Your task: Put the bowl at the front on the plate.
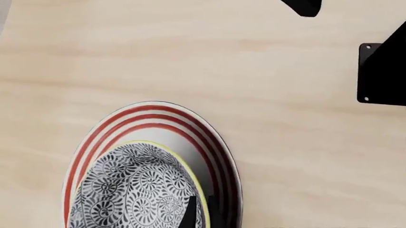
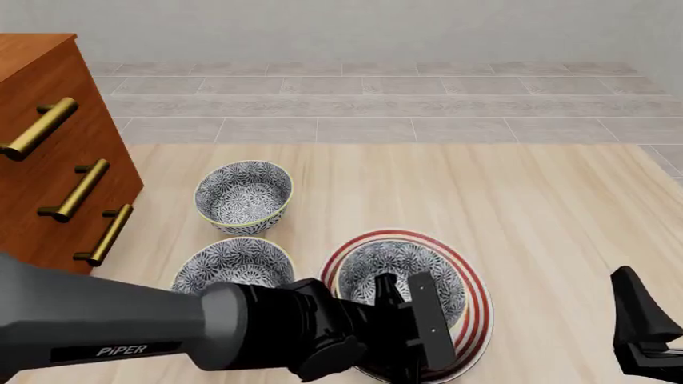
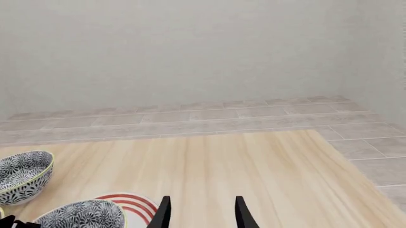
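Nearest, left pincer (image 2: 386,290) over the near rim of the bowl (image 2: 401,276), one finger inside; whether clamped on the rim, cannot tell. Right pincer (image 3: 200,211) low at the bench's (image 2: 533,208) near right, fingers parted, holding nothing. Bowl seated on the plate (image 2: 477,314). Just left, a second bowl (image 2: 233,266); beyond it, a third bowl (image 2: 245,195). Far left, wooden drawers (image 2: 53,144).

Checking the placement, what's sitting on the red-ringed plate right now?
One patterned bowl sits on the plate. The left gripper covers the bowl's near rim, so contact there can't be seen.
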Controlling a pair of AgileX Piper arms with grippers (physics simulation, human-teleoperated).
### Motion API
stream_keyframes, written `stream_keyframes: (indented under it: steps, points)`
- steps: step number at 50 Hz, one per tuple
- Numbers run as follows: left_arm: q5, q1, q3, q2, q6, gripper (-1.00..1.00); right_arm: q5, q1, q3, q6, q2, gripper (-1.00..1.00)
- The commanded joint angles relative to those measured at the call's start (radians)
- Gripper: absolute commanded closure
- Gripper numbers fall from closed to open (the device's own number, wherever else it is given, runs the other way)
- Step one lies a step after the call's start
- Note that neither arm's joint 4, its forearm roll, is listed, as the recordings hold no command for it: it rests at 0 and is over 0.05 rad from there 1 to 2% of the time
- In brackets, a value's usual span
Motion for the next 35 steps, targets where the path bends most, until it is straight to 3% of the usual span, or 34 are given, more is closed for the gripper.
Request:
stream_keyframes:
  steps: [1, 18, 19, 35]
  points:
    - [0.001, -0.014, 0.006, 0.01, -0.007, 1.0, -0.001, -0.001, 0.002, -0.002, 0.0, -1.0]
    - [0.005, -0.01, 0.007, 0.019, 0.005, 1.0, 0.002, 0.004, 0.0, -0.006, 0.0, -1.0]
    - [0.005, -0.01, 0.006, 0.018, 0.005, -1.0, 0.003, 0.004, -0.001, -0.006, 0.0, -1.0]
    - [0.012, 0.009, 0.002, -0.002, 0.025, -1.0, 0.001, 0.006, 0.001, -0.007, 0.0, -1.0]
